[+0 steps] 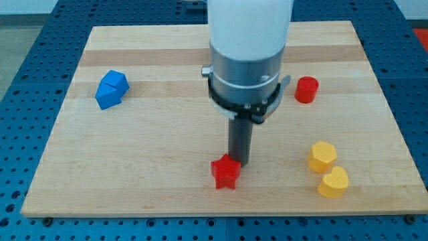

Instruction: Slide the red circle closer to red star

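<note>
The red circle [307, 89] is a short red cylinder at the view's right, above the middle of the wooden board [160, 154]. The red star [226, 172] lies near the view's bottom, just left of centre. My tip [241, 163] stands right beside the star, at its upper right edge, seemingly touching it. The red circle is far from the tip, up and to the right. The arm's white and grey body hides part of the board behind it.
A blue block [111, 89] lies at the view's left. A yellow hexagon [322, 156] and a yellow heart-like block [333, 182] sit together at the view's lower right. The board rests on a blue perforated table [20, 80].
</note>
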Available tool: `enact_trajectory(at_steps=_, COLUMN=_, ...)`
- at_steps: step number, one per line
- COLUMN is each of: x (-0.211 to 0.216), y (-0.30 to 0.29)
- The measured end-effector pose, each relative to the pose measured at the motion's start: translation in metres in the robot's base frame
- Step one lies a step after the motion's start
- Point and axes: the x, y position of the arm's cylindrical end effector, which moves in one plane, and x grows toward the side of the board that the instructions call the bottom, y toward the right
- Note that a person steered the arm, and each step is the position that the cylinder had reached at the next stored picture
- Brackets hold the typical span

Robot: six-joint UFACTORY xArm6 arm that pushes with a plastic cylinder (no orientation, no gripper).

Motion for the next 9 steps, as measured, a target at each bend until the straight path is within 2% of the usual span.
enact_trajectory(at_steps=1, x=0.008, y=-0.002)
enact_trajectory(at_steps=2, x=-0.008, y=-0.002)
enact_trajectory(at_steps=4, x=-0.163, y=0.008)
enact_trajectory(at_steps=5, x=-0.22, y=0.038)
enact_trajectory(at_steps=6, x=-0.238, y=0.103)
enact_trajectory(at_steps=7, x=-0.234, y=0.135)
enact_trajectory(at_steps=8, x=-0.171, y=0.166)
enact_trajectory(at_steps=9, x=-0.168, y=0.166)
